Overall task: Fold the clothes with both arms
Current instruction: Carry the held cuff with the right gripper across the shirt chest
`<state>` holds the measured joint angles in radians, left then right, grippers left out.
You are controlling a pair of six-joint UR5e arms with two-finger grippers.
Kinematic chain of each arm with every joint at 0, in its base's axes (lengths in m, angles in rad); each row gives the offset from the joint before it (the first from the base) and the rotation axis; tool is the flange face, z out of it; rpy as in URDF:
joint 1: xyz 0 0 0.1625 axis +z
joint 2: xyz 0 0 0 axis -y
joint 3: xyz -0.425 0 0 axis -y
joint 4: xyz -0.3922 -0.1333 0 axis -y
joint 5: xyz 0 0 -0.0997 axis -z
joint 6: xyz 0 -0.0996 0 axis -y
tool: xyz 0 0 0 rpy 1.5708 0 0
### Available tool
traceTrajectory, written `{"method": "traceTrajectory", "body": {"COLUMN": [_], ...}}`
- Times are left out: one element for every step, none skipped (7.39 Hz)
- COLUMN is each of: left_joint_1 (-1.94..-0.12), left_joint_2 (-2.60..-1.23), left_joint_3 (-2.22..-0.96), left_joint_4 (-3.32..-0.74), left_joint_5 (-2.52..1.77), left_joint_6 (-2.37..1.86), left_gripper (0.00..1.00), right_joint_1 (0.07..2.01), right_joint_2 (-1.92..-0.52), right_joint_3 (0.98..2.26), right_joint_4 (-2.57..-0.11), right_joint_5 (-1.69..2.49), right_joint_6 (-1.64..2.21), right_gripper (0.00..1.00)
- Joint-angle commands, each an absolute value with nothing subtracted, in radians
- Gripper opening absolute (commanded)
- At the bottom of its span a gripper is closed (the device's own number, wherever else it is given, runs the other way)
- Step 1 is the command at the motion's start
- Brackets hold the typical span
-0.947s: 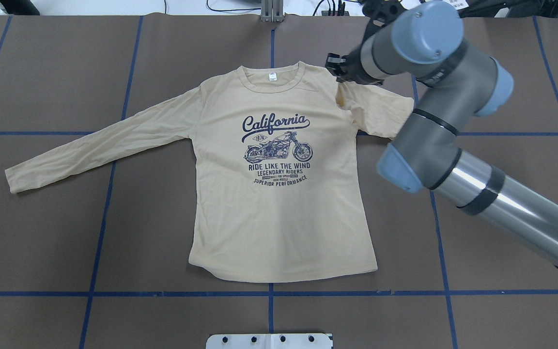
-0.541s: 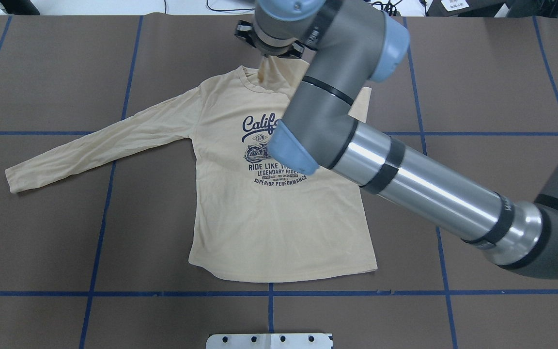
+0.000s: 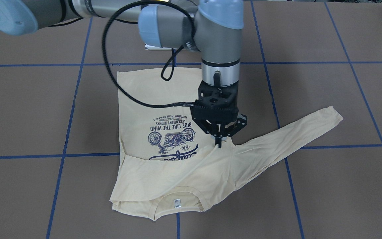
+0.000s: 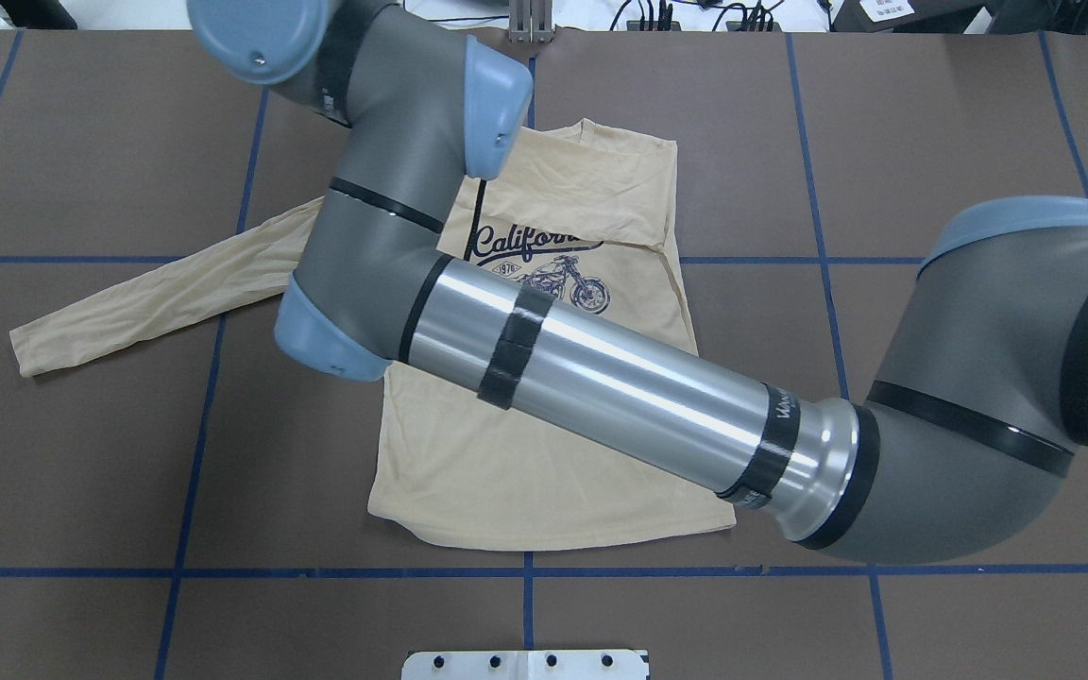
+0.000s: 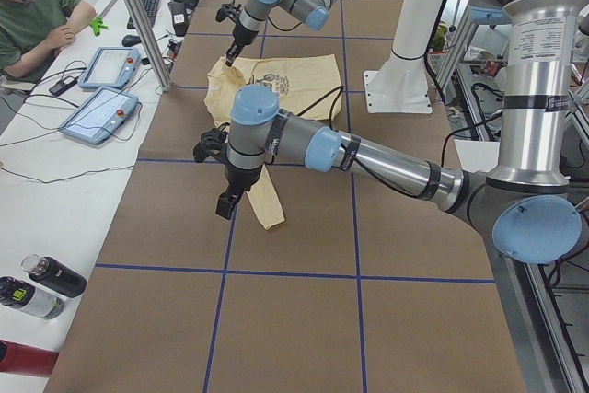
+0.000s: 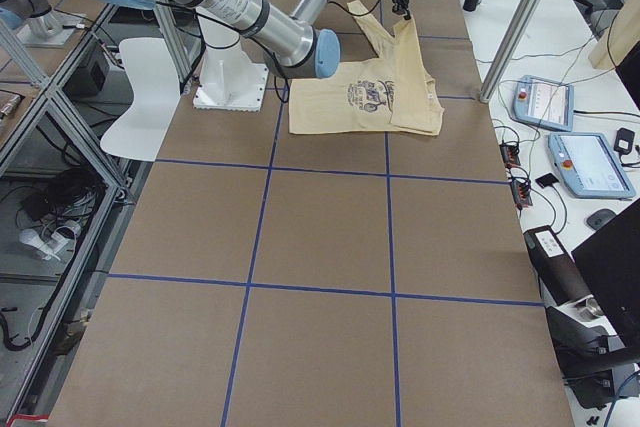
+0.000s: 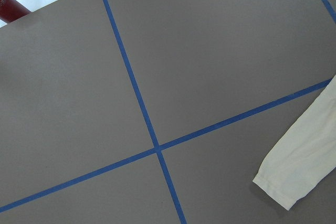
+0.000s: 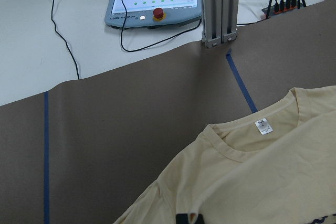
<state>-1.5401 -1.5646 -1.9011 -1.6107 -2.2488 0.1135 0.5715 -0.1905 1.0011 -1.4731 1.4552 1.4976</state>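
The cream-yellow T-shirt (image 3: 164,179) lies print-up on the brown table, also in the overhead view (image 4: 525,472). Its left sleeve and shoulder are folded across the chest. Its right sleeve (image 3: 293,132) still lies stretched out. My right gripper (image 3: 220,142) is shut on the folded-over fabric near the right armpit and holds it well raised. In the overhead view the right arm (image 4: 601,368) hides this gripper. The neck label (image 8: 264,126) shows in the right wrist view. My left gripper (image 5: 225,204) shows only in the exterior left view, near the right cuff (image 7: 299,171). I cannot tell whether it is open or shut.
Blue tape lines (image 4: 525,571) grid the table. Teach pendants (image 5: 99,115) and bottles (image 5: 37,287) lie on the white bench beyond the far edge, where an operator (image 5: 32,20) sits. An aluminium post (image 8: 218,9) stands at that edge. The white pedestal base (image 4: 525,663) is at the near edge.
My right arm has swept from the shirt's left shoulder across to its right side, dragging the left sleeve over the chest. The right sleeve has not moved.
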Motion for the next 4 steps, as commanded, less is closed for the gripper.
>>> {"method": "traceTrajectory", "body": {"left_joint_1": [-1.54, -1.534, -1.532, -1.532], "left_joint_2": [-1.565, -1.569, -1.58, -1.58], "left_joint_3": [-1.902, -1.901, -1.902, -1.908], "left_joint_4": [-1.611, -1.612, -1.617, -1.618], "left_joint_5": [-2.247, -2.246, -2.25, -2.253], "left_joint_6": [0.114, 0.114, 0.115, 0.118], "left_gripper": [1.0, 1.0, 1.0, 1.0], "right_joint_1": [0.555, 0.56, 0.584, 0.639], "right_joint_2": [-0.103, -0.095, -0.091, -0.097], "right_joint_3": [0.884, 0.884, 0.884, 0.885], "right_joint_4": [-1.428, -1.428, -1.43, -1.442], "right_joint_5": [1.439, 1.454, 1.516, 1.649], "right_joint_6": [1.534, 1.537, 1.539, 1.534], "right_gripper": [0.99, 0.99, 0.99, 0.99]}}
